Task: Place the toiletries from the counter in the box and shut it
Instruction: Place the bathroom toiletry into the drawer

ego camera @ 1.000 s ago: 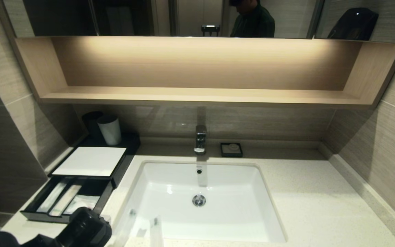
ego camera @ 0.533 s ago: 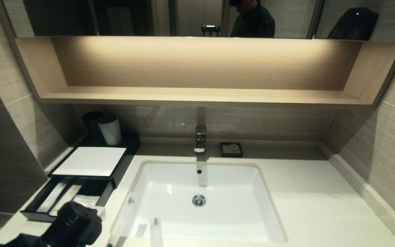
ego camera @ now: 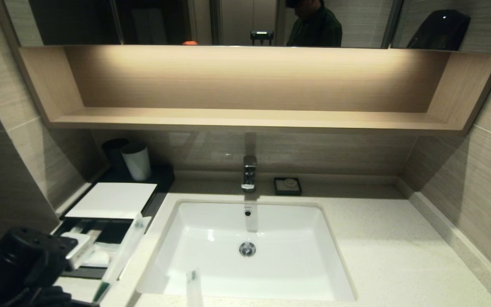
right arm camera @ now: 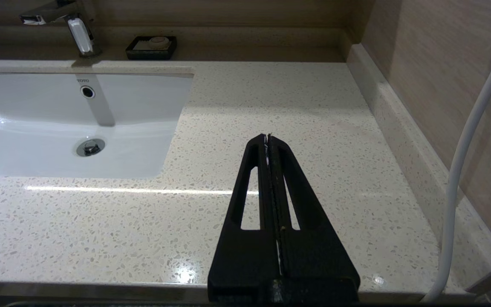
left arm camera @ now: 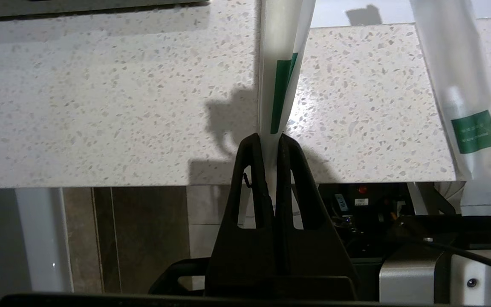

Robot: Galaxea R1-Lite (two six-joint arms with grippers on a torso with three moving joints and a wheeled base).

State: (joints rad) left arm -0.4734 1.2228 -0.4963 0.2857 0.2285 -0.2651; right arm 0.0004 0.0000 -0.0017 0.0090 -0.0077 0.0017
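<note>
The left gripper (left arm camera: pixel 270 138) had risen above the desk's front edge, its fingers (left arm camera: pixel 252 170) clamped on a long packet (ego camera: pixel 125 251) now raised slanting over the open drawer (ego camera: pixel 100 238). A second long packet (ego camera: pixel 194 290) stayed on the desk (ego camera: pixel 390 256). The right gripper (right arm camera: pixel 267 138), fingers pressed together, hung over the desk's right side.

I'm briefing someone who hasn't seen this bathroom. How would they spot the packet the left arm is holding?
Start at the white basin in the counter, then look to its left edge, beside the open black box. A long narrow packet slants there, pinched at its lower end by the left end effector. Unlike the packet lying flat at the counter's front edge, it is lifted and tilted.
</note>
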